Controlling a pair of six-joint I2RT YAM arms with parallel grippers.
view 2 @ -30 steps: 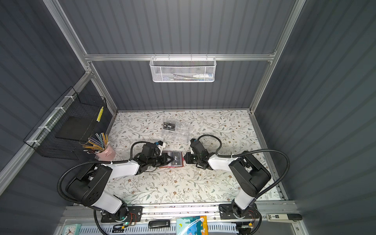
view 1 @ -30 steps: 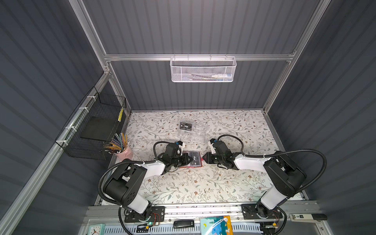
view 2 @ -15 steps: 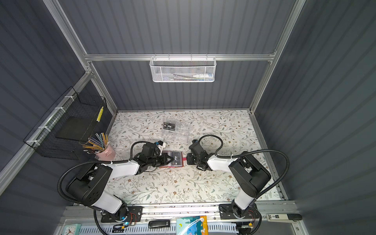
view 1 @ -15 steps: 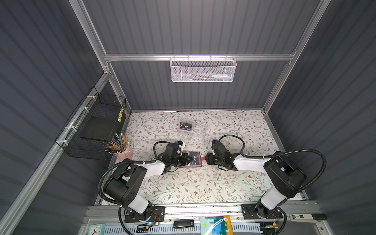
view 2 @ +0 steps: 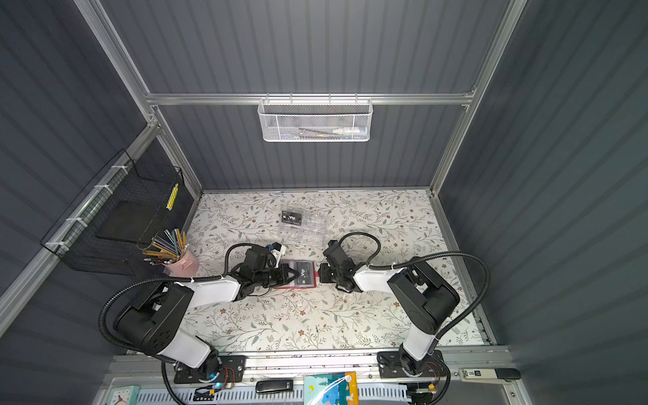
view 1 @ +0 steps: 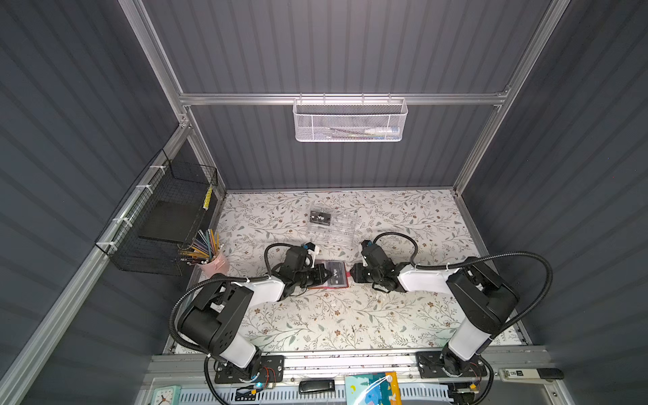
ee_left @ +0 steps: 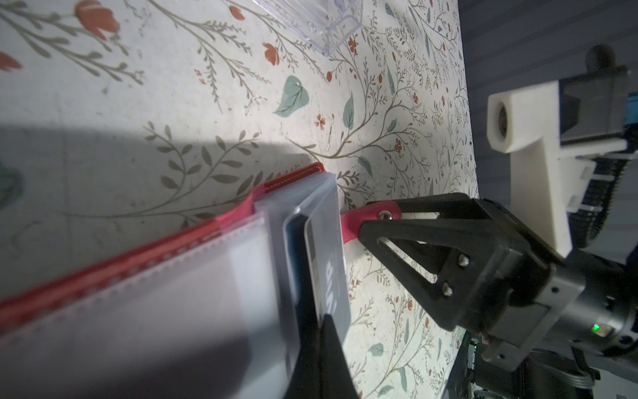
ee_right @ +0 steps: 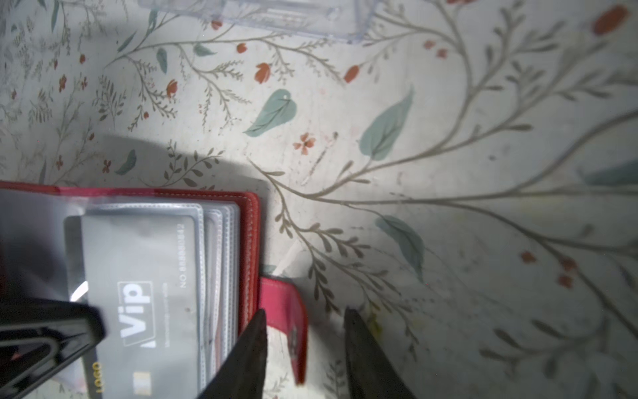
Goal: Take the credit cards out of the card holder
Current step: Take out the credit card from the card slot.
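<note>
My left fingers (ee_right: 62, 317), together, pin the red card holder (ee_right: 248, 235); right fingers (ee_right: 252, 355), apart at its strap tab (ee_right: 283, 304), should clamp squarely before I pull.

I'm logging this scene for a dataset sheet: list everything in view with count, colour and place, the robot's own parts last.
table: one, white floral, under everything.
card holder: one, red, open, mid-table between the claws.
credit cards: two seen, black, white Vip; one in the holder's sleeve, one at the organizer.
organizer: one, clear, behind the holder.
pencil cup: one, pink, table's left edge.
wire basket: one, black, left wall.
mesh basket: one, white, back rail.
left claw: black, shut, tip on the holder's sleeves.
right claw: black, open, at the holder's strap tab.
</note>
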